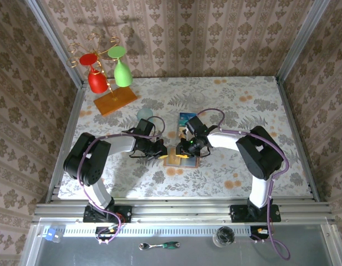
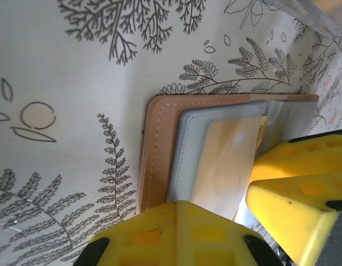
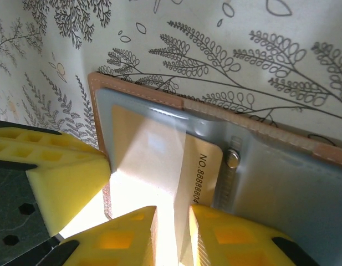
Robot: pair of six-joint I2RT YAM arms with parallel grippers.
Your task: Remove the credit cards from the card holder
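Note:
The brown card holder (image 1: 174,159) lies open on the table between both arms. Its brown stitched border (image 2: 158,149) frames a grey-blue pocket (image 3: 281,188). An orange-tan credit card (image 3: 203,169) printed with a number sticks partly out of the pocket. My right gripper (image 3: 179,238) stands narrowly open, its two yellow fingers astride that card's edge. My left gripper (image 2: 184,233) is shut with nothing between its fingers, and its tip rests on the holder's edge. Its fingers (image 3: 43,172) sit at the left of the right wrist view. A teal-blue packet lies loose just behind the holder.
An orange wooden rack base (image 1: 115,101) with a red glass (image 1: 97,80) and a green glass (image 1: 122,72) stands at the back left. A clear container (image 1: 144,114) sits behind the left arm. Metal rails edge the table on both sides.

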